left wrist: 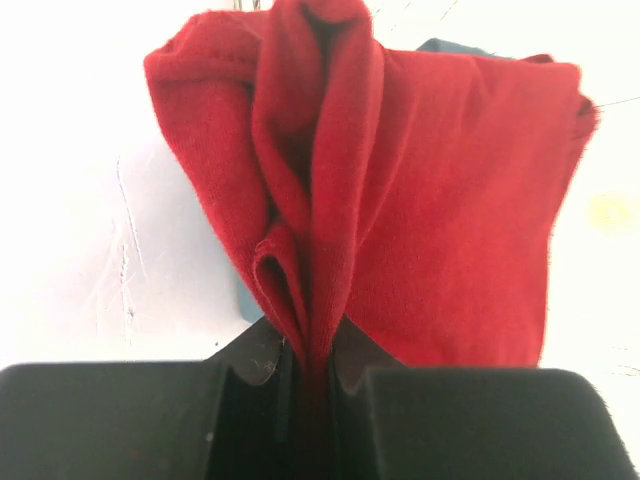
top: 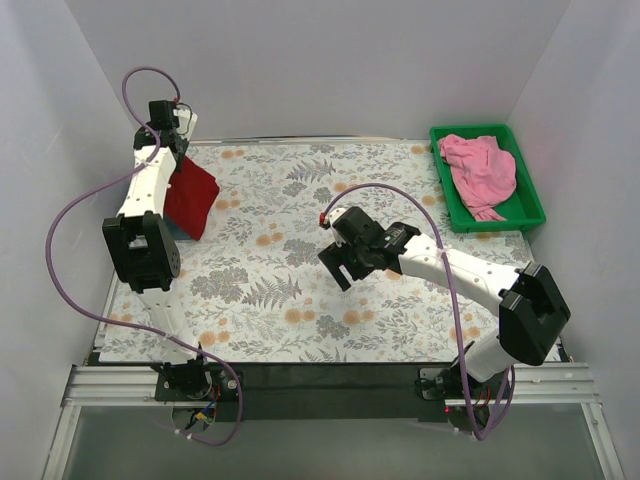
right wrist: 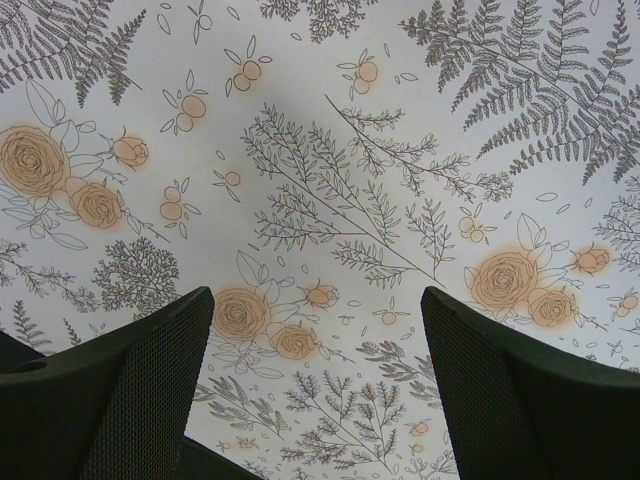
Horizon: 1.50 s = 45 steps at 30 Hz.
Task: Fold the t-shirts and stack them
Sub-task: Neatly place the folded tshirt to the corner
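Top external view: I see my left gripper [top: 181, 148] raised at the table's ten o'clock, clamped on the top edge of the dark red t-shirt [top: 192, 200]; the shirt hangs from it, its lower end reaching the floral tablecloth [top: 290, 320]; a sliver of blue-grey cloth [top: 173, 229] peeks out at the shirt's lower left edge. My right gripper [top: 343, 266] hovers just right of the table's centre with its jaws spread and nothing between them. The pink t-shirt [top: 480, 170] lies crumpled in the green bin [top: 530, 215] at two o'clock, well apart from both arms.

Left wrist view: the left gripper [left wrist: 305, 355] is closed tight on a bunched fold of the dark red t-shirt [left wrist: 450, 200]; the cloth fans out from the jaws toward twelve o'clock in deep pleats; a bit of blue-grey cloth [left wrist: 455, 45] shows past its far edge at one o'clock; the surroundings are washed out white, so I cannot tell more there.

Right wrist view: the right gripper [right wrist: 315, 300] stands wide open; its two black fingers [right wrist: 130, 390] frame bare tablecloth [right wrist: 330, 150] with fern and orange rose prints; no cloth lies between them.
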Tool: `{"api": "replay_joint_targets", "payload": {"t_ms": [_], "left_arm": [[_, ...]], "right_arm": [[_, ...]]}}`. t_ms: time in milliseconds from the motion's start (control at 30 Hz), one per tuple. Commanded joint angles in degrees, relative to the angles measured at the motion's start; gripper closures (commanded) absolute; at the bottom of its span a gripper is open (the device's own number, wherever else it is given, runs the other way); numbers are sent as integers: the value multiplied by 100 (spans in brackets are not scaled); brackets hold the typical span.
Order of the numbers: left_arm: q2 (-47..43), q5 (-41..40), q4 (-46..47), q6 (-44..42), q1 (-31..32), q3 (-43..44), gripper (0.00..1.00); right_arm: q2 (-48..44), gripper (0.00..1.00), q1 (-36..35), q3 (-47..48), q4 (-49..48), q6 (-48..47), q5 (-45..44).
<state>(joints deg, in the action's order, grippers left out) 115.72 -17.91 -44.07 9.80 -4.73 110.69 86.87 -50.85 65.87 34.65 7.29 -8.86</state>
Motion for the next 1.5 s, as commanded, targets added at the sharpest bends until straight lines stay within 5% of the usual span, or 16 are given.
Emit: {"api": "replay_joint_targets", "payload": {"t_ms": [0, 667, 800, 900, 933, 967, 1200, 1467], "left_arm": [[64, -318, -5, -137, -142, 216, 100], [583, -1241, 2076, 48, -678, -1102, 98], [662, -1118, 2140, 232, -766, -1007, 91], [662, -1214, 2227, 382, -810, -988, 63], [654, -1345, 2315, 391, -827, -1023, 41], [653, -1468, 2385, 382, -845, -1032, 38], [549, -1812, 2219, 943, -977, -734, 25], [-286, -715, 2026, 2165, -363, -742, 22]], "right_arm": [[75, 24, 40, 269, 59, -43, -37], [410, 25, 75, 181, 59, -61, 130], [436, 25, 102, 181, 68, -52, 165], [427, 25, 119, 155, 68, -35, 201], [419, 25, 119, 137, 59, -43, 201], [410, 25, 128, 128, 68, -35, 201], [234, 25, 207, 14, 42, -17, 122], [-468, 23, 988, -416, -11, 632, -335]]}}
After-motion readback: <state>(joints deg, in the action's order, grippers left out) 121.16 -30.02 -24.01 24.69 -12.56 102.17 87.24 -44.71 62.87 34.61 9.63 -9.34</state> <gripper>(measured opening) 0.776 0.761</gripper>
